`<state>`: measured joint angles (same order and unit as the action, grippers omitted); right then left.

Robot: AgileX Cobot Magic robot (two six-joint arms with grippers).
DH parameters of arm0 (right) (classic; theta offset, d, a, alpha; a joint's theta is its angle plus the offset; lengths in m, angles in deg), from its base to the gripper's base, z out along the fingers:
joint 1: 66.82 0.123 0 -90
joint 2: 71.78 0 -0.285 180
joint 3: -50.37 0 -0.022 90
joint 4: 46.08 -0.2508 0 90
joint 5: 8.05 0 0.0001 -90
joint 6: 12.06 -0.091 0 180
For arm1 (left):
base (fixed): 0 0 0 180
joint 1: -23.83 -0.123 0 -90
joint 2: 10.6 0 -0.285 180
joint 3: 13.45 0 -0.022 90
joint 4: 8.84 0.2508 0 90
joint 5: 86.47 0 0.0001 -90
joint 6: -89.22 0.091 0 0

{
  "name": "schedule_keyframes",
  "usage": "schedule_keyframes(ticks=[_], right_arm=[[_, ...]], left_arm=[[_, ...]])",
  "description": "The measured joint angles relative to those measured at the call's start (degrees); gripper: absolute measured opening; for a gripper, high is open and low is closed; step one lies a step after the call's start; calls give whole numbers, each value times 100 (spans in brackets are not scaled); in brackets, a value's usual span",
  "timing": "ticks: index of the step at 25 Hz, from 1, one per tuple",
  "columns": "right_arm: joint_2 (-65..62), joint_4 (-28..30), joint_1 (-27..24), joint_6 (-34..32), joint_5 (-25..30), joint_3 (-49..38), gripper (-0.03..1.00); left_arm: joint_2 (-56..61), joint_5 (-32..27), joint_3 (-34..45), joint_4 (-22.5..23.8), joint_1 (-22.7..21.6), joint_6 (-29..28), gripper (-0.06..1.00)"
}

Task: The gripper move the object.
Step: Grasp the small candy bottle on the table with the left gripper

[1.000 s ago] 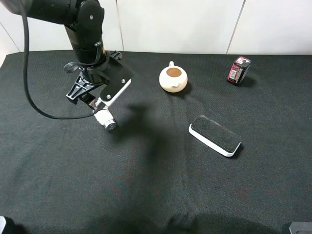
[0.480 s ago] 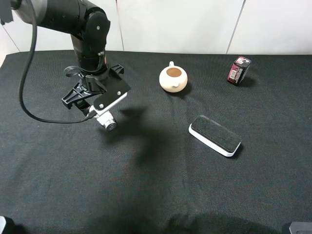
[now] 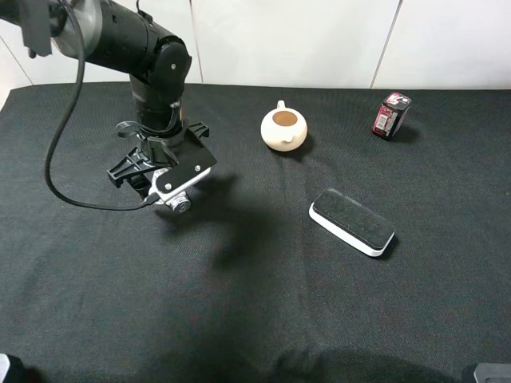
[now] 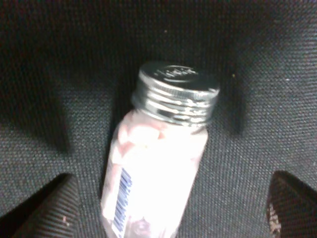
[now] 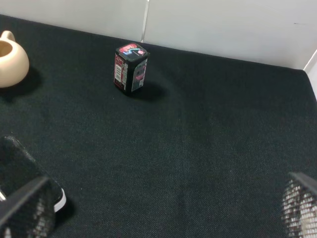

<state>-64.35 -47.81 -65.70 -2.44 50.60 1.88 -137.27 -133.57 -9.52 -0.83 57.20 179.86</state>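
Observation:
The object, a small white bottle (image 3: 176, 200) with a grey metal cap, lies on its side on the black cloth at the left. In the left wrist view the bottle (image 4: 153, 168) lies between the two fingers, with a gap on each side and its cap pointing away. My left gripper (image 3: 164, 190) is low over it, open, with the white-edged plate above the bottle. In the left wrist view the left gripper (image 4: 168, 198) straddles the bottle without touching it. My right gripper (image 5: 163, 198) is open and empty over bare cloth.
A cream teapot (image 3: 283, 129) stands at the back centre. A dark red box (image 3: 390, 115) stands at the back right and also shows in the right wrist view (image 5: 131, 68). A black and white eraser block (image 3: 352, 222) lies right of centre. The left arm's black cable (image 3: 60, 171) loops at the left.
The left arm has swung a little to the right and lowered over the bottle. The bottle has stayed almost in the same spot on the cloth.

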Motion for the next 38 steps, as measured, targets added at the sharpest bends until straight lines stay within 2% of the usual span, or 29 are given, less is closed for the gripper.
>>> schedule_keyframes(ticks=[16, 38], right_arm=[[0, 0, 0, 0, 0, 0, 69], [0, 0, 0, 0, 0, 0, 69]], left_arm=[[-296, 428, -47, 102, 0, 32, 83], [-406, 523, -86, 119, 11, -69, 83]])
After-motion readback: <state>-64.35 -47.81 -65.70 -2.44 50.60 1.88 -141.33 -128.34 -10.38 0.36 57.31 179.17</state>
